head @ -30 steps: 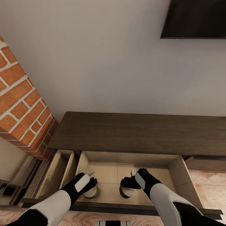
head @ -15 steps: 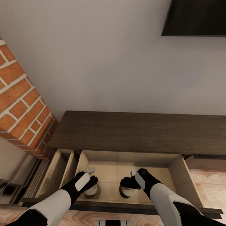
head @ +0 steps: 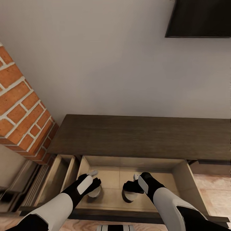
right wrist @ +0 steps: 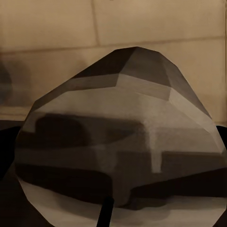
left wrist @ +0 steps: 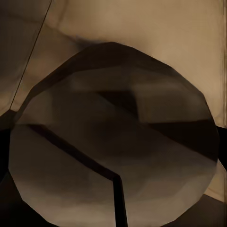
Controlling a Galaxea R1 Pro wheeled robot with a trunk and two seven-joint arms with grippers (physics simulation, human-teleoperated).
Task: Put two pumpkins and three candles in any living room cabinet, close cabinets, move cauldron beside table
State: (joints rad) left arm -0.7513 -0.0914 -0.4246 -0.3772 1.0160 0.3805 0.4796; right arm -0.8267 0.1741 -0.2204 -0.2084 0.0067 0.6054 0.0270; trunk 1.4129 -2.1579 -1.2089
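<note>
The long dark brown cabinet (head: 138, 136) stands against the wall with a wide beige drawer (head: 190, 184) pulled open below me. Both grippers reach down into that drawer. My left gripper (head: 95, 187) is shut on a pale grey-white candle (head: 95, 193), held just above the drawer floor. That candle's faceted body (left wrist: 113, 142) looms close in the left wrist view. My right gripper (head: 130, 189) is shut on a second candle (head: 127, 196), seen close up (right wrist: 118, 142) in the right wrist view. The pumpkins and the cauldron are out of view.
A narrower drawer (head: 61, 179) also stands open just left of the wide one. The red brick chimney (head: 19, 109) rises at the left. A black screen (head: 199, 17) hangs on the pale wall at upper right. Light wood floor (head: 215, 189) shows at the right.
The left gripper and its candle have risen slightly off the drawer floor. The right gripper and its candle stay put. The head view has shifted a little.
</note>
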